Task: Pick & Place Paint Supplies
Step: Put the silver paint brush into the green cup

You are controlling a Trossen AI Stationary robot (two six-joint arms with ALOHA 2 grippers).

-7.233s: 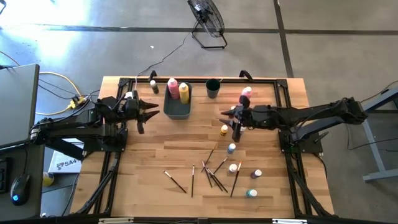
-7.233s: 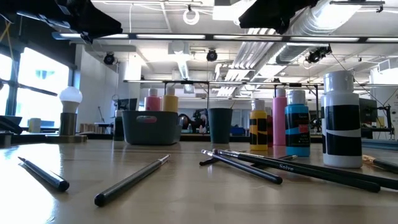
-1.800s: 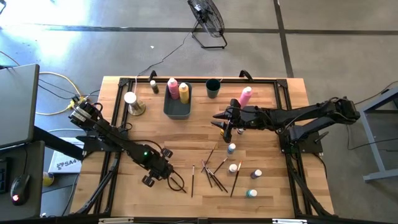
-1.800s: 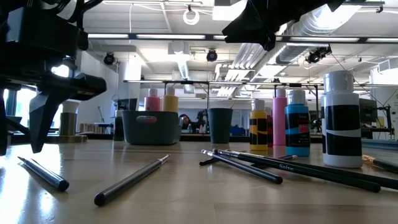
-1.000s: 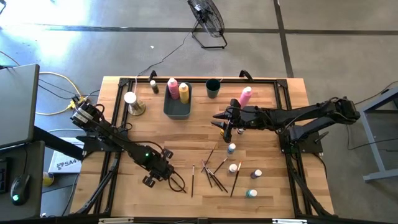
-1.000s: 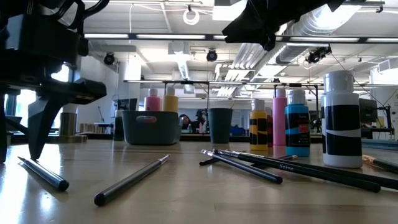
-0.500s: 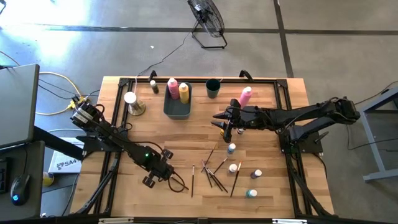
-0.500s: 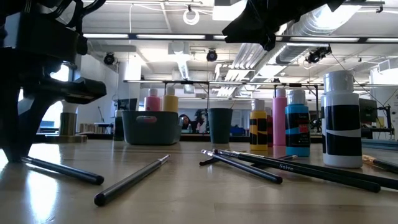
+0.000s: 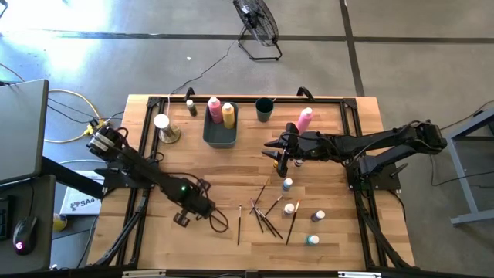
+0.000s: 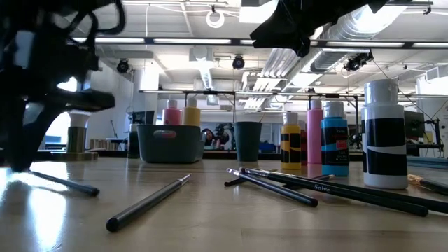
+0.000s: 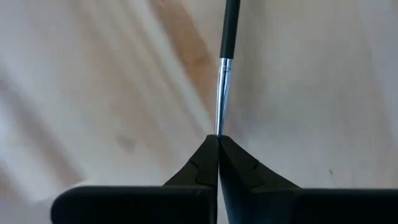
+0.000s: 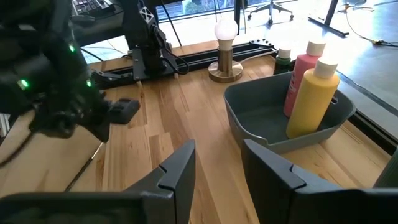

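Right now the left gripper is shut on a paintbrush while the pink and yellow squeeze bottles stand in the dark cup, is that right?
Not quite: the pink squeeze bottle and yellow squeeze bottle stand in the grey bin, not the cup, as the high view shows. The left gripper is shut on a paintbrush.

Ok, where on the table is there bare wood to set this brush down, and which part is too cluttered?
Bare wood lies between the grey bin and the left gripper, which is pinching a paintbrush. The strip below the white knob is bare too. It is crowded around the loose brush pile and small paint bottles, below the right gripper.
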